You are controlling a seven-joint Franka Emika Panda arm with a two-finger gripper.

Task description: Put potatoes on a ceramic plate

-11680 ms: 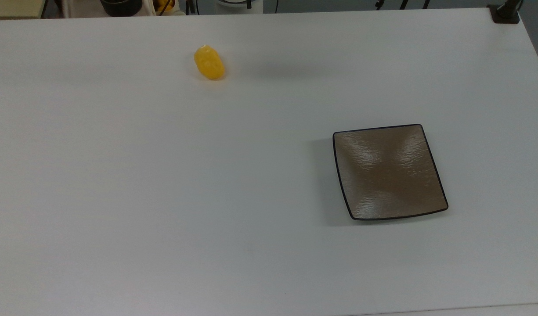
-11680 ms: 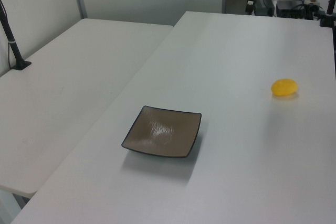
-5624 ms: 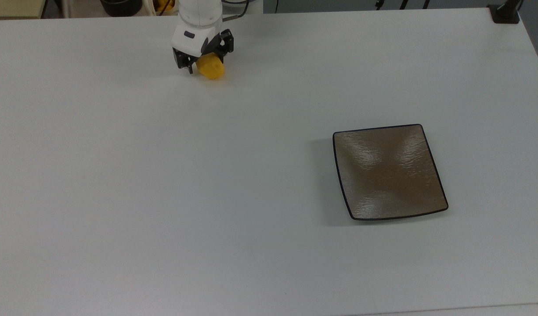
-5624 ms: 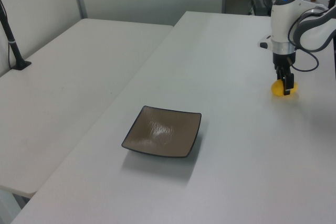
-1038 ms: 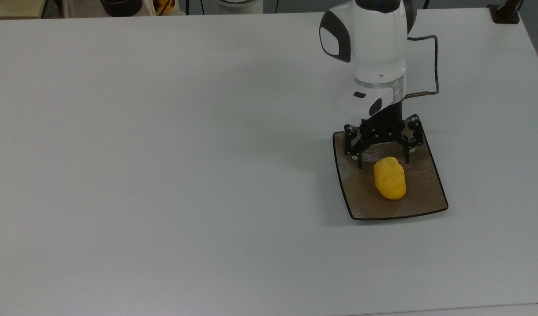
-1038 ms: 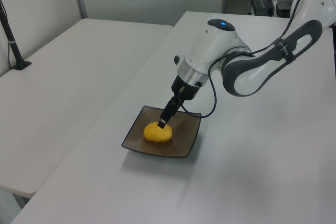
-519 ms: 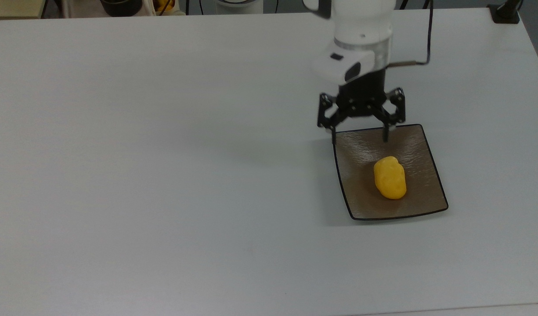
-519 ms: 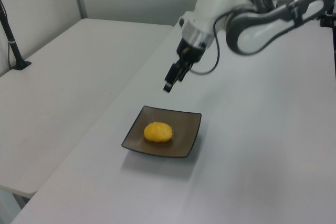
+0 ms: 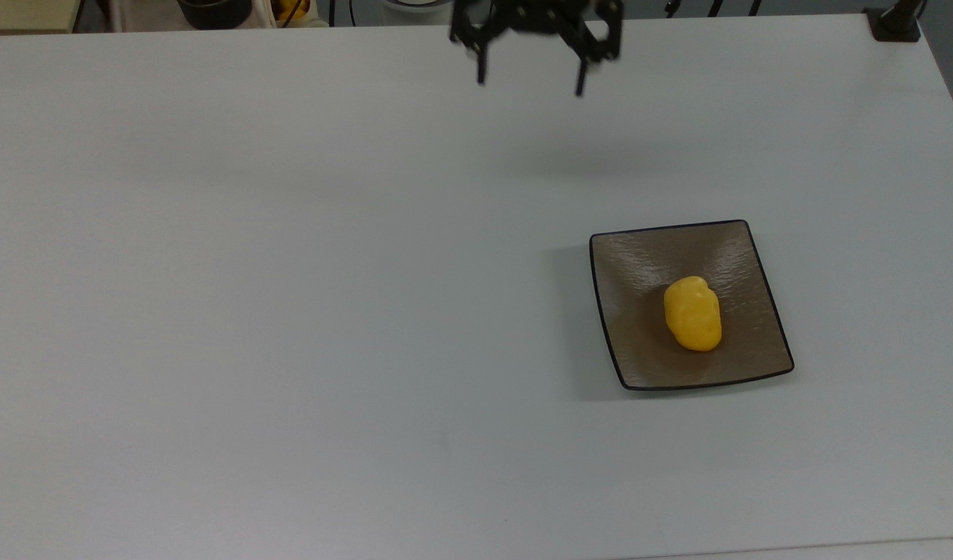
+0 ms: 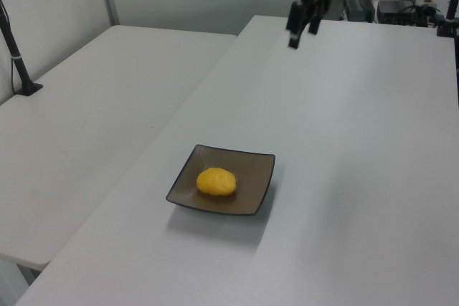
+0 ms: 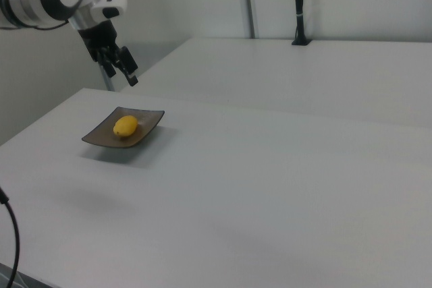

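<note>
The yellow potato (image 9: 692,313) lies on the square brown-grey ceramic plate (image 9: 624,342), a little toward the top view's right of its middle. It also rests on the plate in the left view, potato (image 10: 216,181) on plate (image 10: 251,195), and in the right view, potato (image 11: 125,126) on plate (image 11: 150,121). My gripper (image 9: 530,80) hangs open and empty high above the table near its far edge, well away from the plate. It appears raised in the left view (image 10: 300,36) and the right view (image 11: 123,72) too.
The white table (image 9: 289,311) spreads wide around the plate. A second white table (image 10: 93,105) adjoins it on the left view's left. A black post base (image 9: 896,23) stands at the top view's far right corner. Dark clutter (image 9: 211,12) sits beyond the far edge.
The gripper, open and empty, has risen from just above the plate and drawn back toward the table's far edge. The potato stays on the plate.
</note>
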